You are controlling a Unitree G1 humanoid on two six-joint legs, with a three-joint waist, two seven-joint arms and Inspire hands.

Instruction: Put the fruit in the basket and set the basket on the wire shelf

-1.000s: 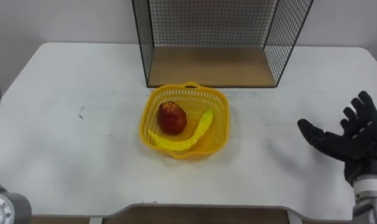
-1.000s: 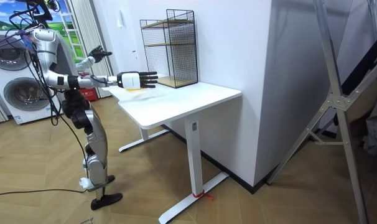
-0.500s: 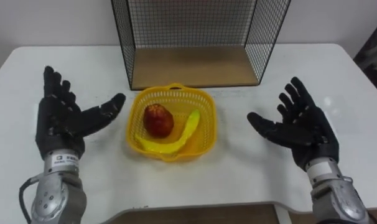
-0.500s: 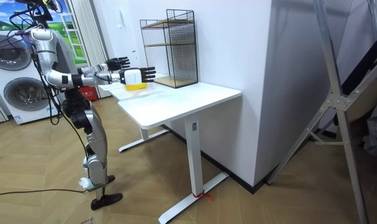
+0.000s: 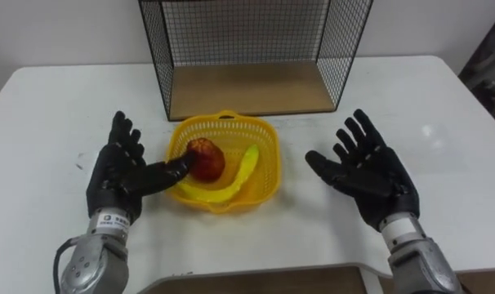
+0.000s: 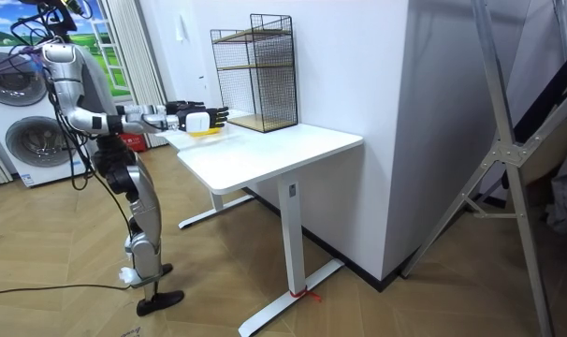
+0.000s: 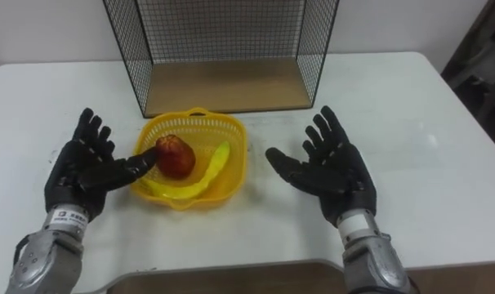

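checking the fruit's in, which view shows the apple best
The right eye view: close from above, the apple lies in the basket beside the banana, the left hand's thumb at its edge. The left eye view shows much the same. The room view gives a yellow speck, apple too small to tell.

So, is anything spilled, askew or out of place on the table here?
Nothing stands out. The basket sits upright on the table before the shelf, with the apple and banana inside. The left robot hand and right robot hand flank it, open.
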